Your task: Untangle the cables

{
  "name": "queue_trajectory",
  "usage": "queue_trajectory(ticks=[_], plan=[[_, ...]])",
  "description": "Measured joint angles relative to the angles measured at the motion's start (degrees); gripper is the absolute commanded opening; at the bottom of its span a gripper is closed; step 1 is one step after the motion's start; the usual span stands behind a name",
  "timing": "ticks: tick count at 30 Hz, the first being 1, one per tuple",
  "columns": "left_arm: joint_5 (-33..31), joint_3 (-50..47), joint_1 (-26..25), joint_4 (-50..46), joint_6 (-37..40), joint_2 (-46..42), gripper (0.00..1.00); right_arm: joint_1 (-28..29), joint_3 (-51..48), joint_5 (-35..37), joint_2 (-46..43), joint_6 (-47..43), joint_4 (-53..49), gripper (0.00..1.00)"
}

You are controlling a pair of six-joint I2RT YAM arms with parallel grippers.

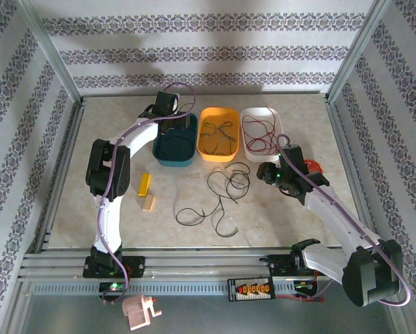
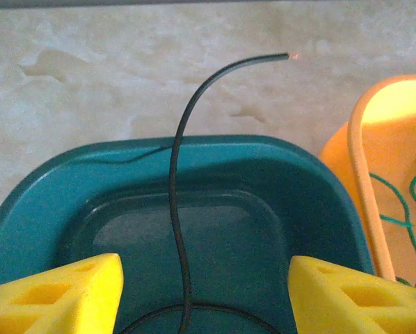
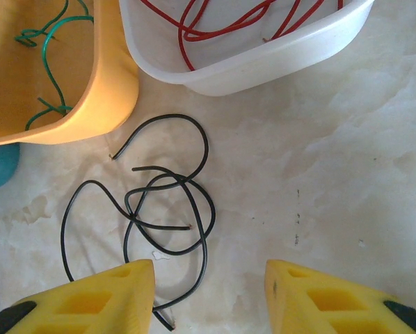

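Left pincer (image 2: 204, 292) is hanging spread over the teal bin (image 2: 41, 202), a black cable (image 2: 174, 160) arching past its far rim. Right pincer (image 3: 209, 292), also spread, is hovering over tangled black cables (image 3: 166, 209) on open worktop (image 3: 319, 195) beside the orange bin (image 3: 110, 90).

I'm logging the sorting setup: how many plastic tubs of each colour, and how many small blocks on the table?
Teal plastic tub: 1
Orange plastic tub: 1
White plastic tub: 1
Yellow rectangular block: 1
Pale tan block: 1
Total: 5
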Motion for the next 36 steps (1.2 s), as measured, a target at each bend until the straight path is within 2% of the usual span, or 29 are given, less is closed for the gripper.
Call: queue_trajectory(ticks=[5, 15, 21, 28, 32, 36], plan=[[1.2, -1.2, 0.0, -0.4, -0.3, 0.1, 0.63, 0.0, 0.0, 0.0, 0.0, -0.1, 0.0, 0.46], [4.3, -10.6, 0.0, -1.7, -1.8, -3.2, 0.62, 0.0, 0.0, 0.0, -0.4, -0.1, 0.0, 0.46], [5.6, -15.3, 0.0, -1.3, -2.6, -10.7, 0.63, 0.0, 0.0, 0.0, -0.4, -0.1, 0.1, 0.46], [8.0, -19.2, -0.6, 1.7, -3.1, -21.2, 0.73, 0.0, 0.0, 0.0, -0.5, 0.0, 0.1, 0.46], [10.6, -28.6, -5.3, 2.5, -0.3, -32.5, 0.74, 0.0, 0.0, 0.0, -0.7, -0.1, 0.2, 0.46], [14.6, -37.2, -16.3, 0.2, 4.0, -41.7, 0.76, 0.0, 0.0, 0.0, -0.5, -0.1, 0.5, 0.46]])
